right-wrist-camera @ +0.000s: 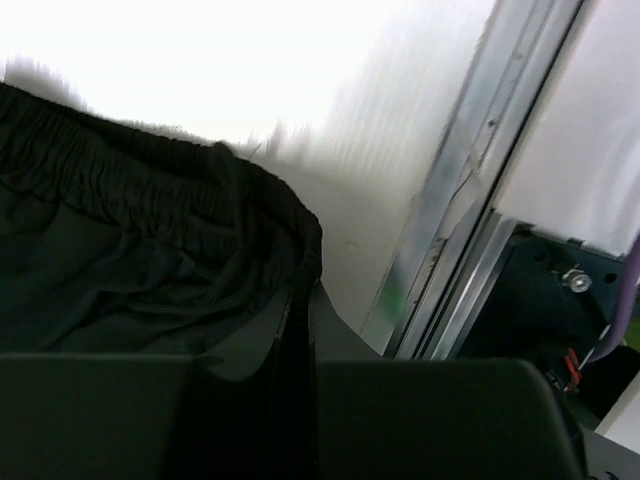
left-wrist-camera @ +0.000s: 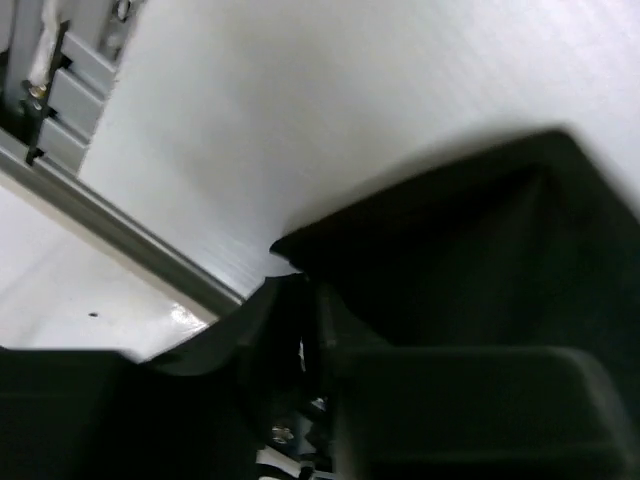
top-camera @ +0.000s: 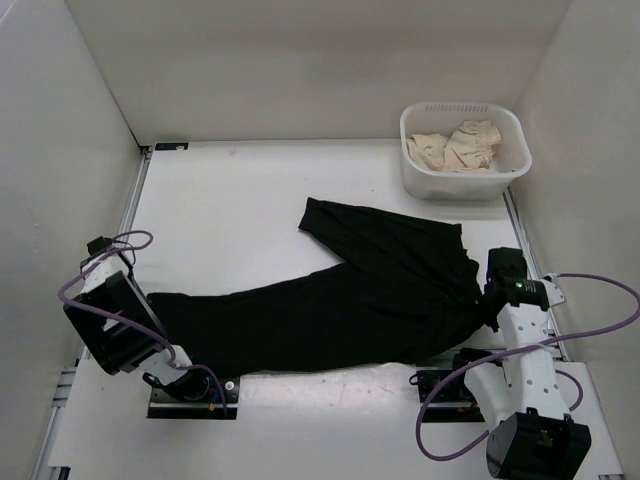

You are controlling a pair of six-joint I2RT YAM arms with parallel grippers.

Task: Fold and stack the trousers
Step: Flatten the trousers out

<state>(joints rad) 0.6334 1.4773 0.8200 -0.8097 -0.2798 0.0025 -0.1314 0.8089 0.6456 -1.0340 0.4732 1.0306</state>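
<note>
**Inspection: trousers laid flat, both grippers at the cloth**

Item under task: the trousers (top-camera: 380,300), plain black, lie flat on the white surface (top-camera: 230,200). They run from my left arm across to my right arm. One leg runs long toward the left. The other leg angles up toward the far middle of the surface, its end lying flat there. The gathered waistband sits at the right end.

My right gripper (right-wrist-camera: 300,350): fingers brought together on the waistband edge. The wrist view shows a fold of black cloth running straight down into the narrow slot between them. It grips just beside the metal rail (right-wrist-camera: 470,200) at the surface's right edge.

My left gripper (left-wrist-camera: 305,330): positioned at the end of the long leg, near the left edge of the surface. The fingers stand close together and a corner of the hem leads down toward the slot. Whether the cloth is actually clamped I cannot tell; the view is dark there.

Other items: a white basket (top-camera: 420,180) in the far right corner, holding beige cloth (top-camera: 460,145), apart from the trousers.
</note>
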